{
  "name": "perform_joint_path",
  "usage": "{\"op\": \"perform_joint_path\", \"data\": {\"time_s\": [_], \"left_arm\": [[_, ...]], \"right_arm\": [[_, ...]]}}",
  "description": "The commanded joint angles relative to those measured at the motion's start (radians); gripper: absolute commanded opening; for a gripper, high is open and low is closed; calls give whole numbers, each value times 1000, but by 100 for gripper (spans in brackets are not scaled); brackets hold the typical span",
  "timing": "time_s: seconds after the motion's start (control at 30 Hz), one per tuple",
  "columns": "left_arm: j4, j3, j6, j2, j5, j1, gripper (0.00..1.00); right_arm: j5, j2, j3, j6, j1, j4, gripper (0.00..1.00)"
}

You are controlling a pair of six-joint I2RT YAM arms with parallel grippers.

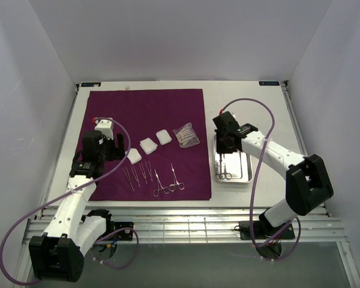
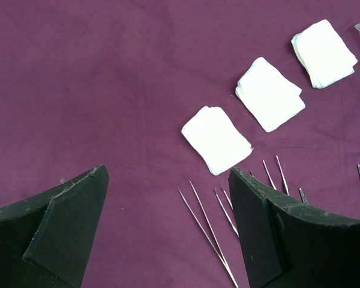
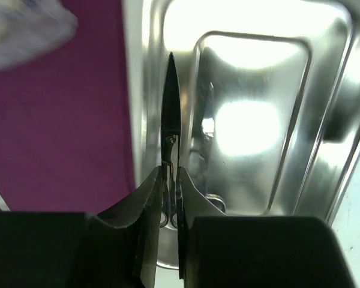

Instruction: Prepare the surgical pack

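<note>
While the large deep-purple cloth (image 1: 144, 114) of the surgical pack lies spread flat on the white table (image 1: 246, 102), the right gripper (image 3: 169, 180) is clenched on slim, pointed steel scissors (image 3: 170, 114) over the small rectangular steel tray (image 1: 245, 171), which sits just off the cloth at about 4 o'clock. The left gripper (image 2: 167, 174) hangs released above the cloth's 9 o'clock side. Three square white gauze pads (image 2: 216, 140) run diagonally toward 1 o'clock, with thin metal tweezers and forceps (image 1: 159, 179) in a row at 6 o'clock.
</note>
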Motion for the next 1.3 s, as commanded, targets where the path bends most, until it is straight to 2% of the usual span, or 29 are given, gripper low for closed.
{"op": "perform_joint_path", "data": {"time_s": [0.0, 0.17, 0.47, 0.5, 0.6, 0.8, 0.9, 0.97, 1.07, 1.13, 1.27], "left_arm": [[21, 9, 8, -8, 44, 2, 92], [18, 12, 8, -8, 38, 3, 92], [18, 13, 8, -7, 33, 2, 92], [16, 12, 8, -5, 32, 2, 92], [18, 13, 8, -4, 30, 2, 92], [15, 19, 8, 4, 32, 3, 92], [16, 18, 8, 2, 30, 2, 91], [18, 13, 8, 5, 30, 2, 92], [19, 15, -20, 13, 26, 2, 91], [15, 25, -46, 13, -34, 2, 92], [-24, 70, -153, 12, -65, 3, 92]], "right_arm": [[-21, 49, -67, 35, 0, 5, 8], [29, 72, -128, 52, -3, 69, 8], [-34, 118, -128, 50, -3, 72, 8], [-32, 118, -127, 50, -3, 66, 20], [-15, 103, -111, 53, -3, 34, 37], [23, 29, 11, 46, 0, -40, 38], [101, -3, 109, -26, 60, -46, 38], [54, 12, 152, -75, 149, -31, 41], [-113, 163, 281, -77, 232, -108, 43], [-91, 286, 388, -56, 313, -191, 44], [-116, 388, 449, -20, 400, -159, 45]]}}
